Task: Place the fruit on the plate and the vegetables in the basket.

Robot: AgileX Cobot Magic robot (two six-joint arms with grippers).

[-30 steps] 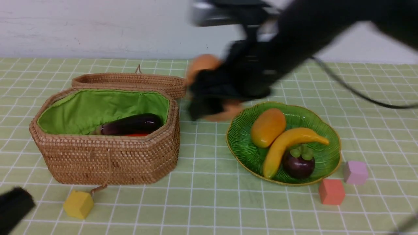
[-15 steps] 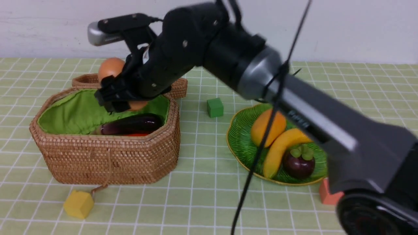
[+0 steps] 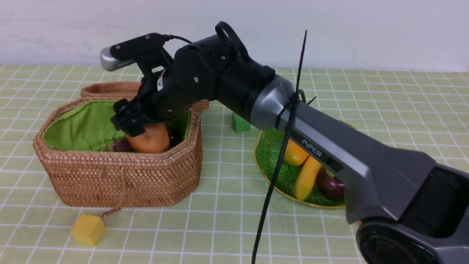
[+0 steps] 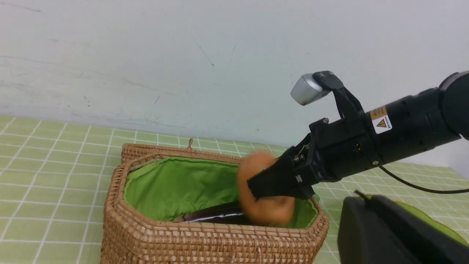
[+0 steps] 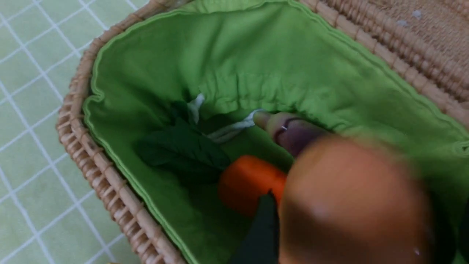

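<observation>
Up front, I see my right claw (image 3: pixel 137 124) spread wide over the wicker basket (image 3: pixel 121 176), the potato (image 3: pixel 150 139) just under it, atop the eggplant (image 3: pixel 121 145). Mango (image 3: pixel 295 154), banana (image 3: pixel 307 178) and mangosteen (image 3: pixel 331 186) lie on the green plate (image 3: pixel 269 152). From the left wrist, the potato blurs below that claw. From the right wrist, carrot (image 5: pixel 249 183) and eggplant lie inside. My left claw, unseen up front, is pressed together.
</observation>
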